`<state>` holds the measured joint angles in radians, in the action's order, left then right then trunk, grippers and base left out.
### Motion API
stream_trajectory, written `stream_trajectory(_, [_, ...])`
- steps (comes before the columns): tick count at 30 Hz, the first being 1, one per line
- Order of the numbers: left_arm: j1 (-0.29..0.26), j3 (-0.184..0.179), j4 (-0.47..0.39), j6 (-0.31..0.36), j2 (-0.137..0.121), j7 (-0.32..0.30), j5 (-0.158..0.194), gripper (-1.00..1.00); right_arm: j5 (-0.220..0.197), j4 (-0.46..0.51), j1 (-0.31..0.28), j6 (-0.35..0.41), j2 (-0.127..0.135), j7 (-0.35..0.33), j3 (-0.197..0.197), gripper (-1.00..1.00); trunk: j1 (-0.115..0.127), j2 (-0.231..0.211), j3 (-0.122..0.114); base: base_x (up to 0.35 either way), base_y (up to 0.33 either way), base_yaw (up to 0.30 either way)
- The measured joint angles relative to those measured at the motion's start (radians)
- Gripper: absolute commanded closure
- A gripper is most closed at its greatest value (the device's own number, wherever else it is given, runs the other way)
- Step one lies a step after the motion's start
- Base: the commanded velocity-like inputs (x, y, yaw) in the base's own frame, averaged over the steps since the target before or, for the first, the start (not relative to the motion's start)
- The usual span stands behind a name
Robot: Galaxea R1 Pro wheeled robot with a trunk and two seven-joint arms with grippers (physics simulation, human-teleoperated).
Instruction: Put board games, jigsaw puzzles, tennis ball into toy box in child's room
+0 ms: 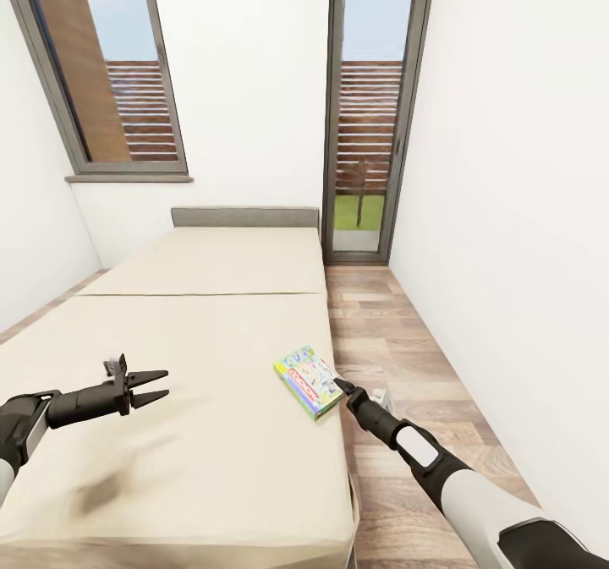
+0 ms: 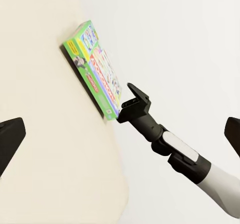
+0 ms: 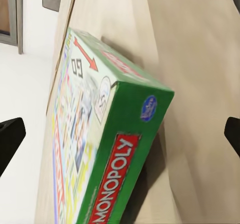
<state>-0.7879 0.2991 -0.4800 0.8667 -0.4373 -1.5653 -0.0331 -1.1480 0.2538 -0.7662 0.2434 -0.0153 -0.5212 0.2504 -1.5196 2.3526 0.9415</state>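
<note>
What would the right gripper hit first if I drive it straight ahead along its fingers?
Most likely the green-edged board game on the bed. The right gripper is open and points at the box's near end, which sits between the fingers in the right wrist view. Remaining gap is hard to judge.

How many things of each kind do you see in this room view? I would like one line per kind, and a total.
Board game (green-edged Monopoly box): 1
Bed: 1
Windows: 2
End effectors, left end effector and right end effector: 2
Total: 6
</note>
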Motion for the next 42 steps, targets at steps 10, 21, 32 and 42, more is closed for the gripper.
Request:
stream_trajectory(10, [0.0,0.001,0.0,-0.001,0.0,0.0,0.0,-1.0,0.0,0.0,0.0,0.0,0.0,0.0,0.008,-1.0,0.0,0.0,0.0,0.061,0.0,0.0])
stream_trajectory(21, [0.0,0.002,0.0,-0.001,0.0,0.0,0.001,-1.0,0.0,0.0,0.0,0.0,0.0,0.0,0.009,-1.0,0.0,0.0,0.0,0.004,0.0,0.0])
stream_trajectory(32, [0.0,0.002,0.0,-0.001,0.0,0.0,0.0,-1.0,0.0,0.0,0.0,-0.001,0.0,0.0,0.009,-1.0,0.0,0.0,0.0,0.0,0.0,0.0])
stream_trajectory(42, [0.0,0.002,0.0,-0.001,0.0,0.0,0.0,-1.0,0.0,0.0,0.0,-0.001,0.0,0.0,0.01,1.0,0.0,0.0,0.0,0.0,0.0,0.0])
